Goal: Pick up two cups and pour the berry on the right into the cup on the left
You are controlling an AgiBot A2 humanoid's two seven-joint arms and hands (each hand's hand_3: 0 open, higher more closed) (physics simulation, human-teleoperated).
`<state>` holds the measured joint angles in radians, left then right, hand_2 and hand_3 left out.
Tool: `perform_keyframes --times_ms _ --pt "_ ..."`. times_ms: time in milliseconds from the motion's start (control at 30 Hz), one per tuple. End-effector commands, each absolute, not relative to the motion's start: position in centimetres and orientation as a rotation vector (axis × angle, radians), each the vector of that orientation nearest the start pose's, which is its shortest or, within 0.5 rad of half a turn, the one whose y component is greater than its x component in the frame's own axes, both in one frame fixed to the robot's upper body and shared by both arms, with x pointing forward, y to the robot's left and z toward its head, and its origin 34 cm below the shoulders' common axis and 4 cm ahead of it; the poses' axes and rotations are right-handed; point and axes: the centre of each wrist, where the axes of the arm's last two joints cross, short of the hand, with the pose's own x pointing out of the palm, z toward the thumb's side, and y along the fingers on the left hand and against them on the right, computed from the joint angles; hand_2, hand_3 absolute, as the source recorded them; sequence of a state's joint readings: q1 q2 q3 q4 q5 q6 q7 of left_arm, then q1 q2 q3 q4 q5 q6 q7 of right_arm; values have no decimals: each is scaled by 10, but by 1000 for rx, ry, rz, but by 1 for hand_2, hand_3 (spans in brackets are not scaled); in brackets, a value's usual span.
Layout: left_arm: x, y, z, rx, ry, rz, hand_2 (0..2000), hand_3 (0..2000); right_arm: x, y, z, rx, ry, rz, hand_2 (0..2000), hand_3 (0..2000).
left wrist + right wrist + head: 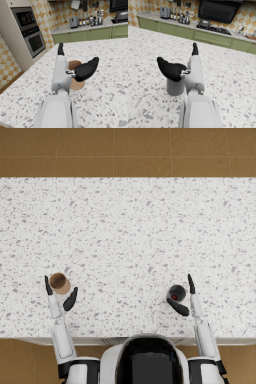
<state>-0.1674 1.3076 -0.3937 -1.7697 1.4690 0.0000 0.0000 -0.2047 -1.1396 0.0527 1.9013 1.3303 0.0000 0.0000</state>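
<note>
Near the counter's point(125, 228) front edge, each upright cup is bracketed, ungripped, by spread fingers: brown cup point(59, 282) in the left robot hand point(59, 297), dark cup point(177, 292) in the right robot hand point(185, 297).

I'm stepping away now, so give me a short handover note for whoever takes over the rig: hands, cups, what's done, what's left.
Left hand: open, fingers spread either side of the brown cup, no firm grip visible.
Right hand: open, fingers flanking the dark cup, which holds the red berry.
Both cups stand upright on the speckled counter, near its front edge, brown on the robot's left, dark on its right.
Done: both hands positioned at their cups.
Left: grip and lift both cups, then pour the berry into the brown cup.
</note>
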Motion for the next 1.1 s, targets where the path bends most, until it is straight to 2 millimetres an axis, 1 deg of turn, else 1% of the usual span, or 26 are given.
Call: perform_keyframes --times_ms 33,67,200,267,300,433,500,600,700,733,767,800,900,967,1033,1100 --pt "175 331 129 206 121 -1228 0 0 174 -240 125 -156 103 1732 0 0" --pt "175 331 127 199 125 -1227 0 0 175 -241 118 -134 122 1727 0 0" --pt "183 339 113 150 154 -1212 0 0 177 -243 104 -84 159 1714 0 0" --pt "185 340 111 143 156 -1210 0 0 178 -244 100 -70 167 1706 0 0" --pt "187 339 111 142 154 -1215 0 0 178 -247 95 -55 182 1695 0 0" --pt "191 339 105 120 162 -1217 0 0 179 -249 90 -36 187 1704 0 0" --pt "192 337 101 106 168 -1220 0 0 178 -249 84 -15 200 1706 0 0" --pt "195 338 92 75 184 -1214 0 0 182 -247 80 1 197 1710 0 0" --pt "203 345 82 37 202 -1192 0 0 184 -243 78 12 192 1715 0 0" --pt "205 346 82 35 201 -1191 0 0 185 -242 76 20 194 1715 0 0" --pt "206 344 88 54 185 -1198 0 0 185 -243 74 27 199 1708 0 0" --pt "207 344 90 60 179 -1199 0 0 186 -241 77 20 185 1714 0 0" --pt "216 347 84 33 188 -1197 0 0 188 -237 75 31 181 1713 0 0" --pt "218 347 82 24 189 -1197 0 0 191 -235 74 36 176 1708 0 0" --pt "220 347 75 -2 203 -1197 0 0 192 -234 72 45 177 1703 0 0" --pt "224 349 75 -7 199 -1191 0 0 193 -233 69 57 180 1702 0 0"
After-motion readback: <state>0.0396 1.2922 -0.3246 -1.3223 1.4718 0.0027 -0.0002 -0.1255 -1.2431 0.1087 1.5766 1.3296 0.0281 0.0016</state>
